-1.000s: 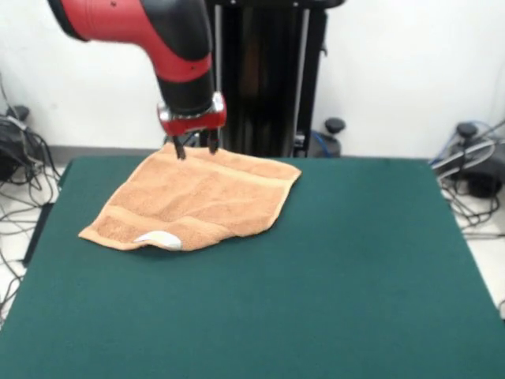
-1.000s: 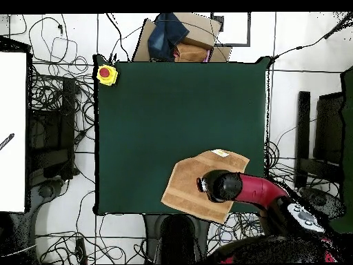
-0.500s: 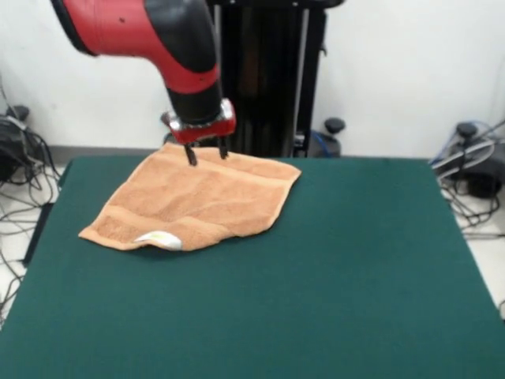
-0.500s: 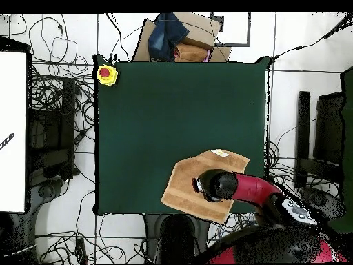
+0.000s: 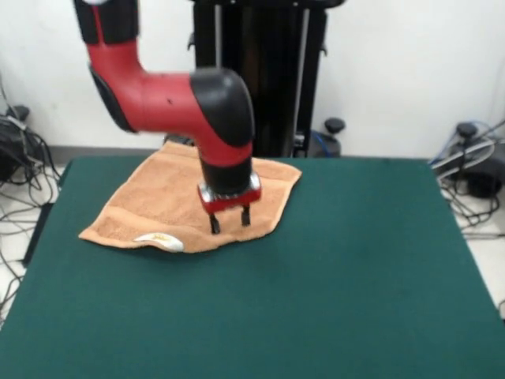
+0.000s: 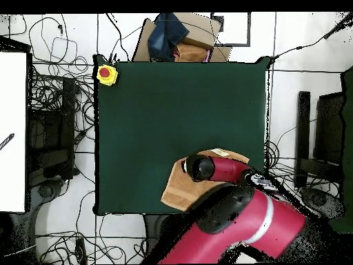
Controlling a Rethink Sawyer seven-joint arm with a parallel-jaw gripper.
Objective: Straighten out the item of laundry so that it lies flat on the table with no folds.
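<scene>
The gripper (image 5: 228,223) hung left of centre, its fingers (image 5: 214,225) slightly apart and empty. Their tips pointed down at the towel (image 5: 158,201) near its lower edge on the table (image 5: 355,276).

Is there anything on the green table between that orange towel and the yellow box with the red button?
No. The overhead view shows only bare green table between the towel and the button box.

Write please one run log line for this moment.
arm: over towel | hand: open, empty, above near edge of peach hand towel | towel: spread on green table, white label corner curled
</scene>
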